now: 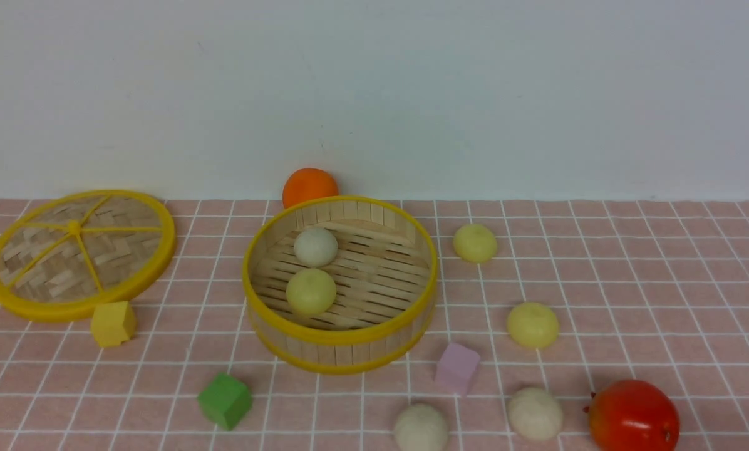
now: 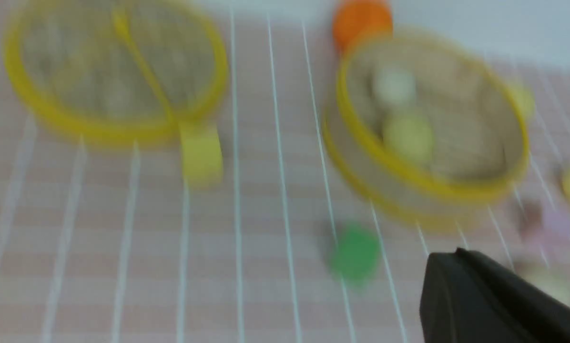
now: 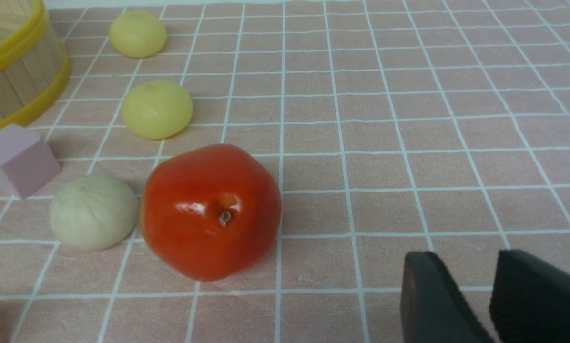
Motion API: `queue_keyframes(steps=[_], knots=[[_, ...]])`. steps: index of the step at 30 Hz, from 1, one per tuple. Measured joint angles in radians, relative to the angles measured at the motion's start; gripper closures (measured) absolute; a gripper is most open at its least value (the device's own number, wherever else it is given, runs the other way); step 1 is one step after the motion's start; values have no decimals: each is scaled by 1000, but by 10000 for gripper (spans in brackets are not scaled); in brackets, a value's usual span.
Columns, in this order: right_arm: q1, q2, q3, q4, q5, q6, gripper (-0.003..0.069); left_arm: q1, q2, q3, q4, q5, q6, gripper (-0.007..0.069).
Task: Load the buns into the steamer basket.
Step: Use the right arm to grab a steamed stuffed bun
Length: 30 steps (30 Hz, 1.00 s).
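The right hand (image 3: 466,267) hangs low over the counter (image 3: 409,119), its two fingers partly open and holding nothing. Of the left hand (image 2: 480,295) only one dark finger shows, but the hand is closed.

Nearest lies an off-white bun (image 1: 420,427), cut by the lower edge of the front view. A second off-white bun (image 1: 535,413) sits just beside the red fruit (image 1: 633,416), perhaps touching it. A hand closing there could, I think, push the fruit or make the bun roll away.

The pink cube (image 1: 456,368) stands between these buns and the steamer basket (image 1: 340,338), so a low carry may strike it.

Farther, a near yellow bun (image 1: 532,324) and a far yellow bun (image 1: 475,243) lie outside, right of the basket. Inside it rest a third yellow bun (image 1: 310,291) and a third off-white bun (image 1: 315,246).

The left wrist view is wholly blurred, and the basket's far rim partly hides the orange fruit (image 1: 310,185).
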Motion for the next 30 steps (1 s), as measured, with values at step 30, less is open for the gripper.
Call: queue_keyframes(steps=[30], knots=[[0,0,0,0,-1,0,417,279,-355,565,-41,-242,-45,613]])
